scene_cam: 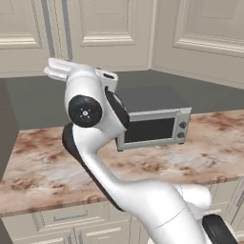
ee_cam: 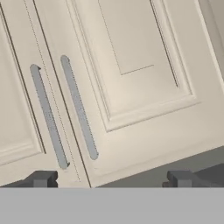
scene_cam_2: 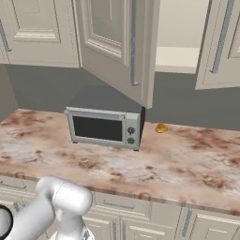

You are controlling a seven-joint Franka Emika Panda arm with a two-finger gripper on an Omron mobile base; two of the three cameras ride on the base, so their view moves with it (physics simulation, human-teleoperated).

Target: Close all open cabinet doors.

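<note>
Right base view: two cabinet doors [scene_cam_2: 115, 47] ajar.

The cabinet doors [scene_cam_2: 117, 47] are cut off by the upper edge in the right base view, their tops unseen. The toaster oven [scene_cam: 157, 125] is partly hidden behind the arm in the left base view. A small orange item [scene_cam_2: 161, 128] on the surface [scene_cam_2: 187, 164] is too small to be identified.

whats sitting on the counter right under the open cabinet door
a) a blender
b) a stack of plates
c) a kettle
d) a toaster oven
d: in the right base view a grey toaster oven with a dark glass front and two knobs stands on the marble counter, just beneath the swung-out cabinet door.
</note>
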